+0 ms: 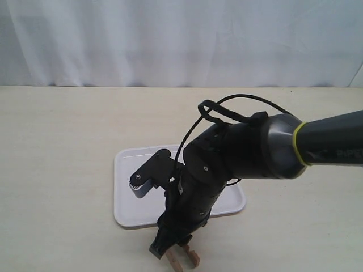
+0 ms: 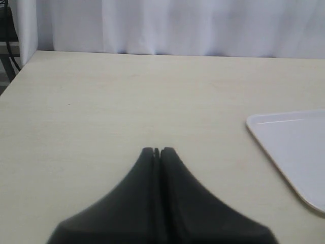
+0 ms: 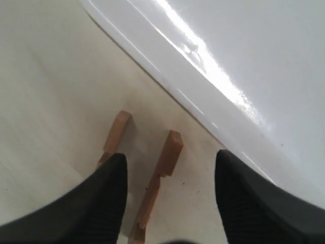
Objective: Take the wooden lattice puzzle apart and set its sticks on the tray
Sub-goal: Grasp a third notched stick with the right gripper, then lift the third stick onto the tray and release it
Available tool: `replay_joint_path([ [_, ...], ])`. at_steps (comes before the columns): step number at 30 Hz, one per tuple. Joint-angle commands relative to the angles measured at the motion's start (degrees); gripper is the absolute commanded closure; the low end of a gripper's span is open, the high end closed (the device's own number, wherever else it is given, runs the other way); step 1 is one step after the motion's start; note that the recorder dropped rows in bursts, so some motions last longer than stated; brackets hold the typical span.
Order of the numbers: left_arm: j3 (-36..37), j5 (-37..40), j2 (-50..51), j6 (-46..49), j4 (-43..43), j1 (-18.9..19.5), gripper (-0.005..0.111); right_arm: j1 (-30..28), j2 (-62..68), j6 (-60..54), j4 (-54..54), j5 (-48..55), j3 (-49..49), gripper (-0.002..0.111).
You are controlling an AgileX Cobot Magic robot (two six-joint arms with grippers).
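White tray (image 1: pixel 127 170) on a pale table (image 1: pixel 57 141): that is what we see in the exterior view, with the right arm (image 1: pixel 255 147) reaching down across the tray's near edge. Its right gripper (image 1: pixel 170 249) hangs low just past that rim, over light-brown wooden sticks (image 1: pixel 182 259). They lie on the table outside the tray, at the bottom edge of the frame. From here we cannot tell how the jaws stand.

From the left wrist view, we see the left gripper (image 2: pixel 156 151) with its 2 fingers pressed together and nothing between them, above bare table (image 2: pixel 127 91). A corner of the tray (image 2: pixel 294 147) shows, apart from the tips.

From the right wrist view, we see the right gripper (image 3: pixel 171 155) with its jaws wide apart, holding nothing. 2 sticks lie roughly parallel on the table (image 3: pixel 45 76): 1 (image 3: pixel 116 133) runs under a finger (image 3: pixel 101 203), the other (image 3: pixel 165 162) sits in the gap. Both are just beside the tray (image 3: pixel 162 66), not on it. Their lower parts are hidden, so we cannot tell whether they are interlocked
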Motion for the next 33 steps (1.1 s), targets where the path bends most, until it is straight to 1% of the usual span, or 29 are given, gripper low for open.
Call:
replay_joint_path([
  [1, 0.1, -0.4, -0.1, 0.0, 0.4, 0.1, 0.107, 0.1, 0.0, 0.2, -1.5, -1.1, 0.2, 0.061],
  [5, 0.1, -0.4, -0.1, 0.0, 0.4, 0.1, 0.107, 0.1, 0.8, 0.2, -1.4, -1.2, 0.2, 0.065],
  [15, 0.1, -0.4, -0.1, 0.0, 0.4, 0.1, 0.107, 0.1, 3.0, 0.2, -1.4, -1.3, 0.2, 0.065],
  [16, 0.1, -0.4, -0.1, 0.0, 0.4, 0.1, 0.107, 0.1, 3.0, 0.2, -1.4, -1.4, 0.2, 0.066],
  [17, 0.1, -0.4, -0.1, 0.0, 0.4, 0.1, 0.107, 0.1, 3.0, 0.2, -1.4, -1.4, 0.2, 0.07],
  [21, 0.1, -0.4, -0.1, 0.0, 0.4, 0.1, 0.107, 0.1, 2.8, -0.2, -2.8, -0.9, 0.2, 0.102],
  [27, 0.1, -0.4, -0.1, 0.0, 0.4, 0.1, 0.107, 0.1, 2.3, -0.2, -5.6, 0.6, 0.1, 0.104],
  [33, 0.1, -0.4, -0.1, 0.0, 0.4, 0.1, 0.107, 0.1, -2.7, -0.2, -7.4, 2.0, -2.3, 0.104],
])
